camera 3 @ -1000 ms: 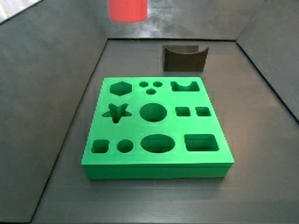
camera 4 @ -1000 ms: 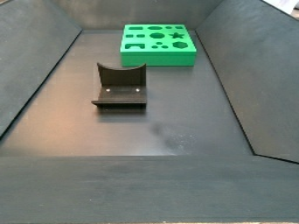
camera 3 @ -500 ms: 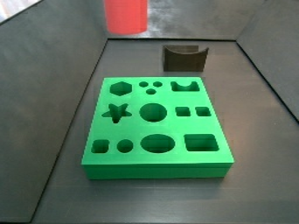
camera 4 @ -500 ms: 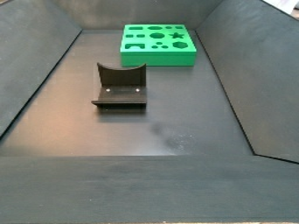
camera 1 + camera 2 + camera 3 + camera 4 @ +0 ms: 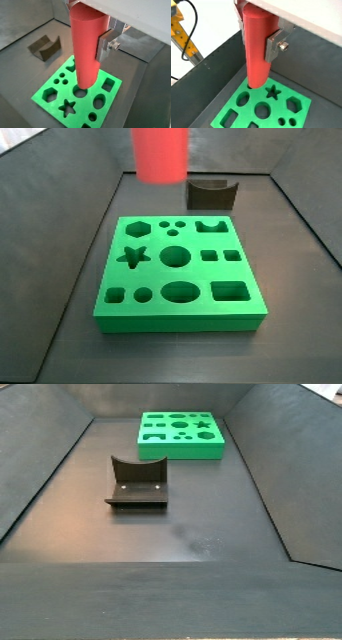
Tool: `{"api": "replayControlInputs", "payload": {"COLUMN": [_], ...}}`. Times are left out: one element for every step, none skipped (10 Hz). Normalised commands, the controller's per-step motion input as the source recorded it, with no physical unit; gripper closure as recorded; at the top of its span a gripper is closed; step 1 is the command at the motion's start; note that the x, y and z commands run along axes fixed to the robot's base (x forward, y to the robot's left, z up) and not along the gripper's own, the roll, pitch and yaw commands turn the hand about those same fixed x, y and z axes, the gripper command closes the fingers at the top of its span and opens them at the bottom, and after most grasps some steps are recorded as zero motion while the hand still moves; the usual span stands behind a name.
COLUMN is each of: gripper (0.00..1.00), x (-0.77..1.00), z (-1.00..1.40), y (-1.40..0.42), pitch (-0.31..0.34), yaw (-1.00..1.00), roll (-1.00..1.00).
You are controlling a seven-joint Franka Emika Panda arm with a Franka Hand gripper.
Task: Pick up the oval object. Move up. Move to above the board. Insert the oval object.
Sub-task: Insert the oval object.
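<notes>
One oval object [image 5: 85,47] upright, long axis vertical, clamped in gripper [image 5: 93,42], above board [image 5: 53,92].

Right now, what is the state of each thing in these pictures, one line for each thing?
oval object: upright, held in the air by the pincer, its lower end above the board, not inserted.
pincer: shut on the oval object, above the board; a silver finger presses the rod's side.
board: flat on the floor, all the holes that show are empty.
fixture: stands on the floor apart from the board, holds nothing.
</notes>
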Motion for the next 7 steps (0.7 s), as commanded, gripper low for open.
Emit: {"api": "replayControlInputs", "payload": {"gripper": [1.00,1.00,1.00,1.00,1.00,1.00,1.00], "x": [0.12,0.19,0.22,0.27,0.31,0.33,0.37], "z": [-0.45,-0.48,-0.43,-0.38,-0.37,-0.36,-0.35], "y": [-0.30,-0.35,-0.35,-0.38,-0.39,-0.37,-0.24], "pitch": [0.000,0.019,0.010,0.007,0.013,0.014,0.001], "yaw": [-0.13,0.00,0.07,0.14,0.18,0.19,0.32], "roll": [0.19,0.21,0.15,0.12,0.12,0.11,0.06]}}
